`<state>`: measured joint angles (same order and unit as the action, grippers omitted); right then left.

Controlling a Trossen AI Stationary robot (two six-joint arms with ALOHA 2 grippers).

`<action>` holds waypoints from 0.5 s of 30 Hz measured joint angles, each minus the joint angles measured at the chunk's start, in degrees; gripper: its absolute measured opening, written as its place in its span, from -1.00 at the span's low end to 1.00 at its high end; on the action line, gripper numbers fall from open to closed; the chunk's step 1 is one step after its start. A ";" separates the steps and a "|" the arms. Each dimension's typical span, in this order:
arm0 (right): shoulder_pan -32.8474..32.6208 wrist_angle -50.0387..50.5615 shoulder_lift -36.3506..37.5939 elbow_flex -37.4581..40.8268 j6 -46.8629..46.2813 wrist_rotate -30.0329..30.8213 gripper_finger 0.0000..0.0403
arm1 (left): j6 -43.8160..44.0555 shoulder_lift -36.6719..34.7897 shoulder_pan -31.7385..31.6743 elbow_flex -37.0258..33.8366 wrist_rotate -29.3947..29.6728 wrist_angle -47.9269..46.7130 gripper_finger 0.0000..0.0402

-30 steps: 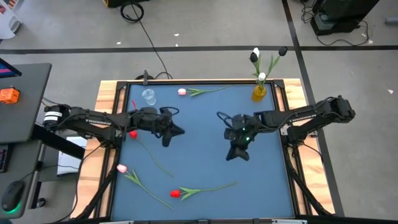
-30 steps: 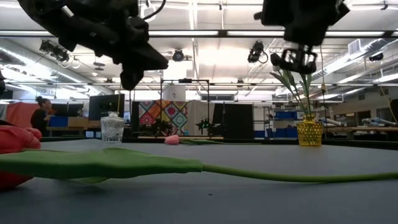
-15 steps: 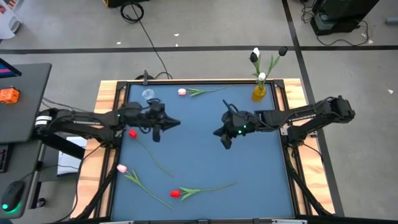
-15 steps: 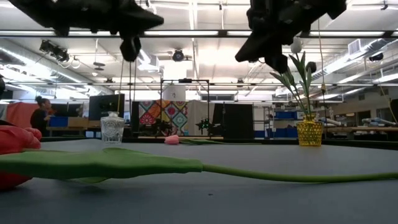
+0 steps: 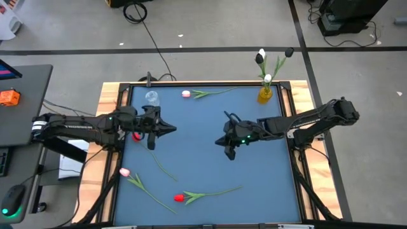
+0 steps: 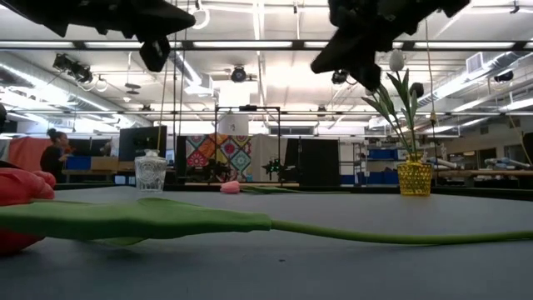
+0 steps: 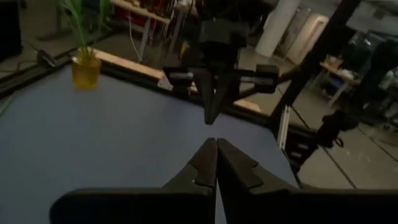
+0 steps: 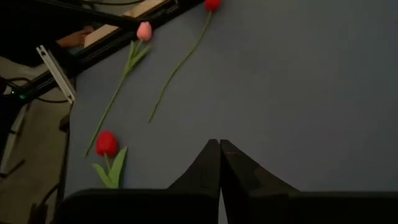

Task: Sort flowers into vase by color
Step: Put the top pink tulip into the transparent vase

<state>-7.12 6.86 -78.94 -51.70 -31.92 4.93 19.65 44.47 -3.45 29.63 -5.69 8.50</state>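
Note:
Four flowers lie flat on the blue table (image 5: pixel 203 108): a pink one (image 5: pixel 186 94) at the far edge, a red one (image 5: pixel 135 135) at the left, a pink one (image 5: pixel 124 172) at the near left, and a red one (image 5: pixel 179 198) near the front. The yellow vase (image 5: pixel 265 94) at the far right corner holds white and black flowers (image 5: pixel 261 57). My left gripper (image 5: pixel 170 129) hovers shut above the table's left half, beside the left red flower. My right gripper (image 5: pixel 224 141) hovers shut right of centre. The two point toward each other, and nothing is between either pair of fingers (image 7: pixel 216 155) (image 8: pixel 219 155).
A clear glass vase (image 5: pixel 152 98) stands at the far left, close to my left arm. A wooden frame (image 5: pixel 108 95) borders the table. In the low view, the near red flower (image 6: pixel 21 208) and its stem (image 6: pixel 375 237) fill the foreground. A person (image 6: pixel 57 154) sits far off in the room.
My left gripper has drawn back toward the table's left edge and risen, tipping closer to level. My right gripper has swung from pointing down and toward the near edge to slanting toward the table's left, shifting a little that way. No flower has moved.

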 joint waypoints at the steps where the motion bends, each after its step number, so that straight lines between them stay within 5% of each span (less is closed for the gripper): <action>1: -0.24 -0.06 -1.09 -0.99 0.58 0.19 -0.95 | -0.10 -0.01 -0.01 0.00 -0.12 -0.85 -0.92; 10: -2.85 19.09 -15.59 -16.00 2.27 13.74 -0.91 | 0.21 -4.17 -1.26 -0.06 -0.07 -10.87 -0.92; 15: -2.99 27.63 -22.42 -23.43 4.73 15.56 -0.81 | -2.31 -7.43 -1.35 -0.02 -0.09 -14.89 -0.92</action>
<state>-10.11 34.49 -101.37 -75.14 -27.20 20.49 17.34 37.04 -4.80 29.61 -5.78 -6.39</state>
